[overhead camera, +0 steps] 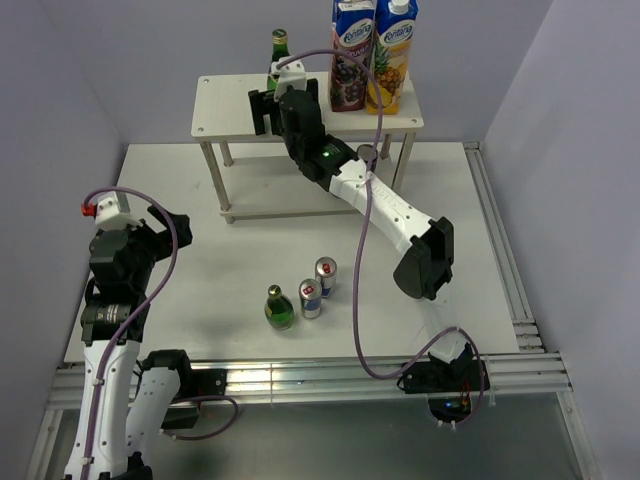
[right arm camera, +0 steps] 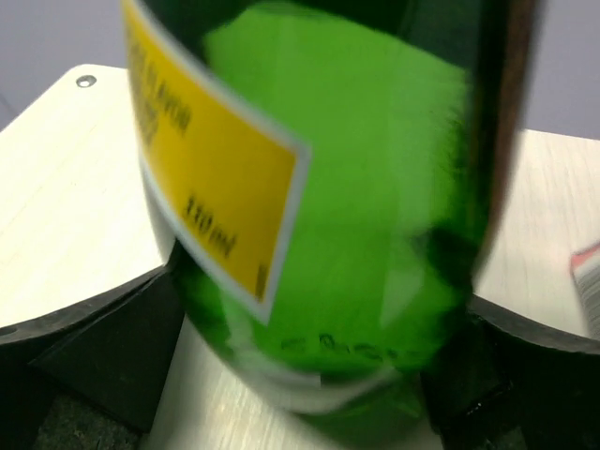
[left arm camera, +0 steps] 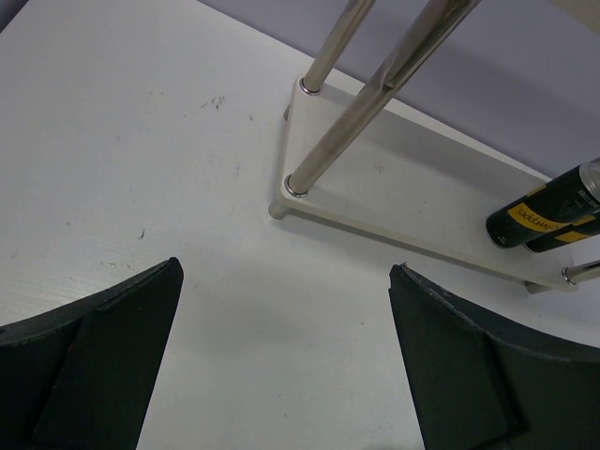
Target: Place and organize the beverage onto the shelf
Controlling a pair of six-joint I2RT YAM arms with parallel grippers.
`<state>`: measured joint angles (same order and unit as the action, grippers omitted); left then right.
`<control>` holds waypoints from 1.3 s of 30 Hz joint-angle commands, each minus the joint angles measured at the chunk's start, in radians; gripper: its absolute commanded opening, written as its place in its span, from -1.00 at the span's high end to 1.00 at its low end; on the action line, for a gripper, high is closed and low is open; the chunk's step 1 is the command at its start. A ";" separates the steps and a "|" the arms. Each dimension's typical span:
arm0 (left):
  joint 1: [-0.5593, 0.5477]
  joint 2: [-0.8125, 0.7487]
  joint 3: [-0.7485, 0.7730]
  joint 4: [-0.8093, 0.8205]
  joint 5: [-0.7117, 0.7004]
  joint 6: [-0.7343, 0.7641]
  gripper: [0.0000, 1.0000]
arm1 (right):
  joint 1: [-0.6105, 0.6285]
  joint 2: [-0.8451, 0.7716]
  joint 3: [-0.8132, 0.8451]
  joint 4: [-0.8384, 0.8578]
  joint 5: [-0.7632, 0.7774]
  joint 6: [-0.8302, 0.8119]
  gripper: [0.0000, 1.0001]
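Placement of green glass bottle (right arm camera: 347, 206) on top board of shelf (overhead camera: 230, 105) at far edge of surface (overhead camera: 480, 250): right end effector (overhead camera: 283, 110) open around it. Left end effector (left arm camera: 286, 366): jaws apart.

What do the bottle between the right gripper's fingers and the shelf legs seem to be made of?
The bottle looks like green glass: glossy and see-through; its yellow label may be paper. The shelf legs look like polished metal: silvery, with bright reflections.

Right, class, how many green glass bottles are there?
2: one green bottle on the table beside two slim cans; the other bottle at the shelf's top board, between the right gripper's open fingers.
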<state>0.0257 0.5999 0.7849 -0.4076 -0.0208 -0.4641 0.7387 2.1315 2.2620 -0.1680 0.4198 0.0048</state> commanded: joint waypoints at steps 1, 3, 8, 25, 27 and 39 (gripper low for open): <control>0.010 0.000 0.014 0.041 0.013 0.016 -0.99 | 0.034 -0.103 -0.071 0.062 0.071 -0.046 -1.00; 0.011 0.000 0.016 0.041 0.013 0.015 -0.99 | 0.054 -0.140 -0.131 0.096 0.111 -0.069 -1.00; 0.017 0.003 0.016 0.041 0.013 0.015 -0.99 | 0.088 -0.226 -0.231 0.114 0.145 -0.060 -1.00; 0.011 0.049 0.007 0.062 0.238 0.035 -0.99 | 0.286 -0.672 -0.844 0.165 0.399 0.101 -1.00; -0.053 0.066 0.020 0.033 0.204 0.025 -0.99 | 0.347 -0.771 -0.938 0.157 0.445 0.138 -1.00; -0.719 -0.048 -0.024 -0.085 -0.215 -0.218 -0.99 | 0.570 -1.225 -1.272 -0.088 0.640 0.325 -1.00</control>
<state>-0.5735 0.5835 0.7708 -0.4618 -0.0727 -0.5915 1.2797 0.9524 1.0222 -0.1612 0.9573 0.2535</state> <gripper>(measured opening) 0.994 0.998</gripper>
